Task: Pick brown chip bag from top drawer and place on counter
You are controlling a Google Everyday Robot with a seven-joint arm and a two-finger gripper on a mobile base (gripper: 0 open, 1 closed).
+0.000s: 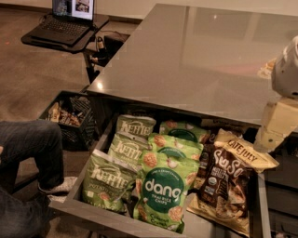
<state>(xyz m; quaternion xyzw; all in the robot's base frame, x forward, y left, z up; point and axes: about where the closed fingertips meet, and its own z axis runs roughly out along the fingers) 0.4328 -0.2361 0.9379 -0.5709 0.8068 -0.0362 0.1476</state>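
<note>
**Right end of the open drawer: the brown chip bag**

At the right end of the open drawer (88, 210), the brown chip bag (227, 182) lies flat on its back. Its tan top band points to the far right and its pictured chips to the near edge. Its left side meets the pile of green bags (two kinds of them). The Kettle bags (110, 178) run from near to far along the left side. The dang bags (163, 189) fill the middle, the nearest one overlapping those behind it.

Close over the bag's tan band hangs the gripper (267, 137), a cream block under the white arm (286, 74) at the right edge of view. It sits above the drawer's far right corner. Whether it is open or closed, and whether it touches the bag, cannot be told from this angle.

The bench (195, 60), grey and glossy, spreads from above the drawer toward the far side. At far left a laptop (70, 14) stands open on a small black stand (46, 39). On the floor left of the drawer, a black wire crate (70, 116) holds more snack packets. A leg in dark jeans (30, 144) and a pale shoe (58, 186) show at near left, beside the drawer's corner.
</note>
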